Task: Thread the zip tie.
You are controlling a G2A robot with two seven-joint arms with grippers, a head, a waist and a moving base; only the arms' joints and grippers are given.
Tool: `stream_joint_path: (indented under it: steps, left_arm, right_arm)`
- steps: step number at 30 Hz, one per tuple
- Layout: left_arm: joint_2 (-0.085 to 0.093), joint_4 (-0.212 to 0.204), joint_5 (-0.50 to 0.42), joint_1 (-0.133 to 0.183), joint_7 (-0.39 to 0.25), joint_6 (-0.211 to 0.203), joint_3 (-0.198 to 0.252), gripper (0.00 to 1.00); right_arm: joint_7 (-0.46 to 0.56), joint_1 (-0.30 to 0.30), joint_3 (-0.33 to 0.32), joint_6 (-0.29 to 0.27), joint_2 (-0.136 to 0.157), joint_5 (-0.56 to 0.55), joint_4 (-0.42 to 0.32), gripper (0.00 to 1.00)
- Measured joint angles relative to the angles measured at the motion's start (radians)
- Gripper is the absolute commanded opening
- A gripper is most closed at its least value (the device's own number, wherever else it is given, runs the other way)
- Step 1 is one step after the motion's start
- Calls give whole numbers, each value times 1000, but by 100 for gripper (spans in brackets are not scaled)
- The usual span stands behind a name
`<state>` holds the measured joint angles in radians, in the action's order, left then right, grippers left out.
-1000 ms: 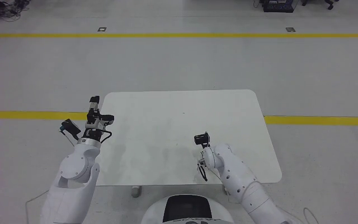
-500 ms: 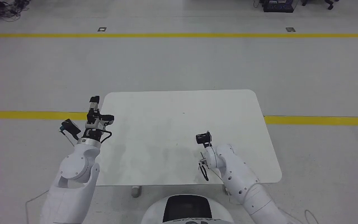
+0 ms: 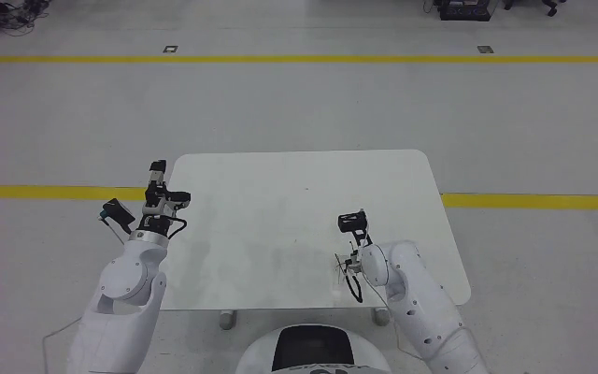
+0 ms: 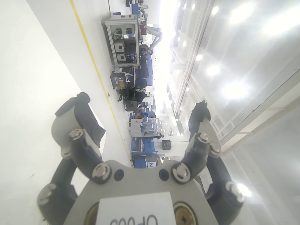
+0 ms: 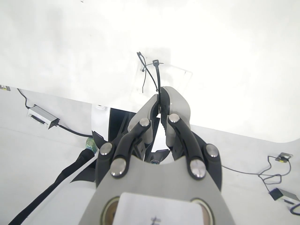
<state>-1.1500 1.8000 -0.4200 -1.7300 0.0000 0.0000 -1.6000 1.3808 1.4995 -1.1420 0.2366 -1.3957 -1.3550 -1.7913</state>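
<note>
White table lies under both arms. Clamped fingers of the right gripper pinch the zip tie by its strap, head free above the near edge. The left gripper hangs spread by the left edge, well apart. Probably best: steady the head, feed the tail straight.

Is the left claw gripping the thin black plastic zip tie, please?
No, the left claw is open and empty; the right claw pinches the zip tie.

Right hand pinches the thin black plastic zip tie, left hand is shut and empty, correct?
No, the left hand is open and empty, as the left wrist view shows; the right hand does pinch the thin black plastic zip tie.
</note>
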Motion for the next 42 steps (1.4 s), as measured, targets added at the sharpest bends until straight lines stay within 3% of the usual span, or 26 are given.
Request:
stream_joint_path:
  steps: [2,14,20,27,35,37,40,42]
  left_arm:
    - [0,0,0,0,0,0,0,100]
    - [0,0,0,0,0,0,0,100]
    - [0,0,5,3,-4,-1,2,100]
    - [8,0,94,12,-160,-11,11,100]
    - [8,-1,92,13,-167,-14,11,100]
    - [9,-1,114,20,-187,-28,18,100]
    - [16,-16,202,36,-276,-100,29,100]
    - [22,-36,282,47,-335,-165,30,100]
  right_arm:
    - [1,0,-2,-22,1,11,-11,0]
    - [-15,-1,-4,-27,2,8,-6,0]
    - [-4,-51,-9,-31,1,12,0,0]
    - [8,-144,30,-2,-15,121,56,0]
    - [3,-141,25,2,-15,124,59,0]
    - [-26,-141,9,33,-19,169,74,0]
    - [-47,-175,-3,97,-28,258,117,0]
    - [-51,-204,-17,106,-39,319,160,0]
